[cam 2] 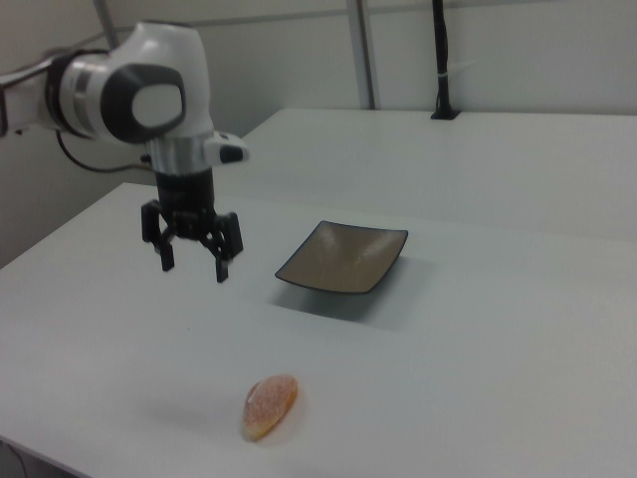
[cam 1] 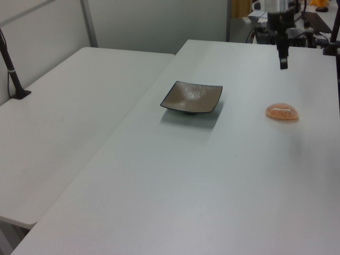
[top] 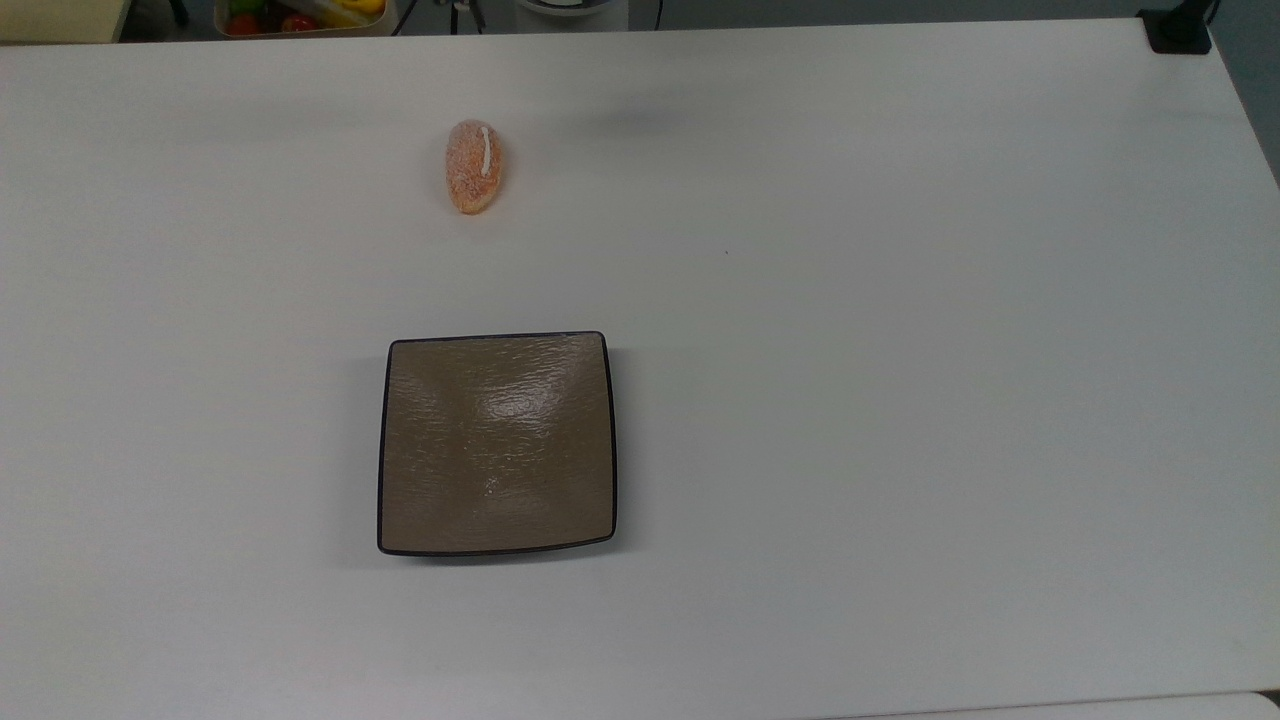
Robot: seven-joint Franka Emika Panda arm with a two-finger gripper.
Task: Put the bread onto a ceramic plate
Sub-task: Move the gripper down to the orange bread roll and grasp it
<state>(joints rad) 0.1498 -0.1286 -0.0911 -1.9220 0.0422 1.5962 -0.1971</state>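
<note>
In the top view, one bread (top: pixel 474 166) and one ceramic plate (top: pixel 497 443) are counted on the white surface (top: pixel 900 400). The bread is laid lengthwise toward the far edge, its white stripe uppermost, and the plate is set well apart from it on the near side, slightly toward the top view's right. Nothing is carried on the plate. A box of coloured items (top: pixel 300 15) is seen beyond the far edge, and a black clamp (top: pixel 1178 28) is fixed at the far right corner.

In the left view, the same single bread (cam 1: pixel 282 111) is found at the left view's right, with the single plate (cam 1: pixel 191 97) well apart to the left view's left. The claw (cam 1: pixel 283 62) is seen hanging above the surface, on the far side of the bread and clear of it. A second white table (cam 1: pixel 64 122) is joined at the left view's left.

In the right view, one bread (cam 2: pixel 271 406) is seen at the near edge and one plate (cam 2: pixel 343 258) farther off toward the right view's right. The claw (cam 2: pixel 192 259) is held in the air with its two fingers spread wide apart; nothing is gripped and nothing is touched. It is placed above the surface on the far side of the bread, to the right view's left of the plate.
</note>
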